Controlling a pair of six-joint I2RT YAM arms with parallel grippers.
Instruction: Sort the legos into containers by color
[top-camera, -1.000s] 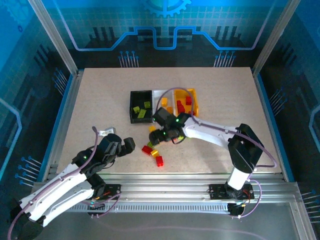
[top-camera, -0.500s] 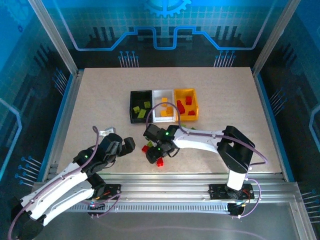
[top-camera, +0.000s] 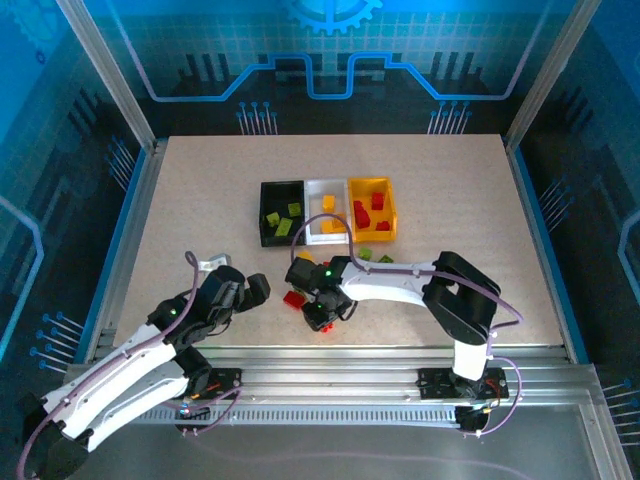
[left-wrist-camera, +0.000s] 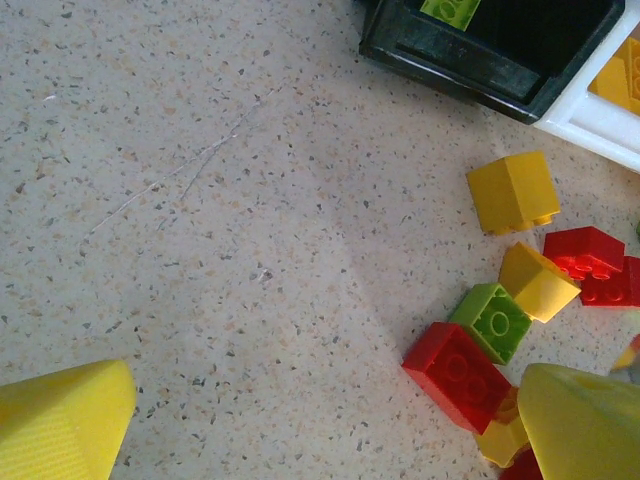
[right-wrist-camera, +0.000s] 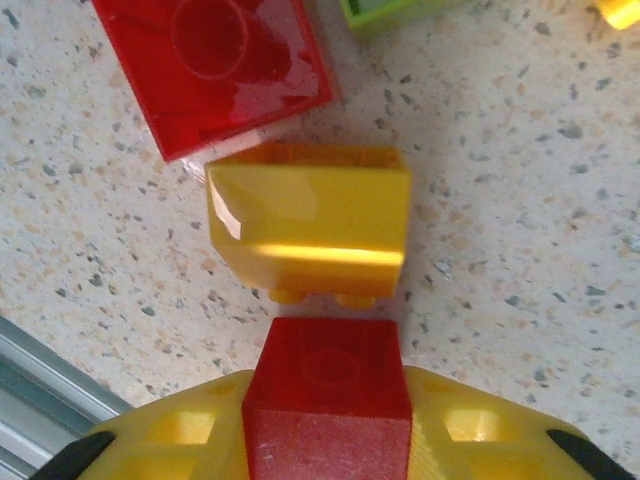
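Red plastic, glossy and faintly marked with one round stud, sat pinched between the yellow fingers (right-wrist-camera: 160, 440) of the right gripper (top-camera: 318, 314): a small red brick (right-wrist-camera: 327, 385), gripped on both sides by the pads. Just ahead of those fingertips lay a yellow brick (right-wrist-camera: 310, 225) with a sloped face, its studs pointing back toward the held piece, very close to it. Beyond that, touching the yellow brick's far edge, was a larger red block (right-wrist-camera: 215, 65). A lime green brick (right-wrist-camera: 390, 12) sat past the fingers to the right.

The left gripper (left-wrist-camera: 325, 420) stood spread wide, its yellow fingers (left-wrist-camera: 60, 430) holding nothing. Ahead of its right finger lay a loose cluster (left-wrist-camera: 490, 320) of red, yellow and green bricks.

Well beyond both grippers' fingers stood the joined row: the black bin (top-camera: 264, 212) with green pieces, the white bin (top-camera: 326, 184) with yellow-orange ones, and the yellow-orange bin (top-camera: 392, 210) with red ones.
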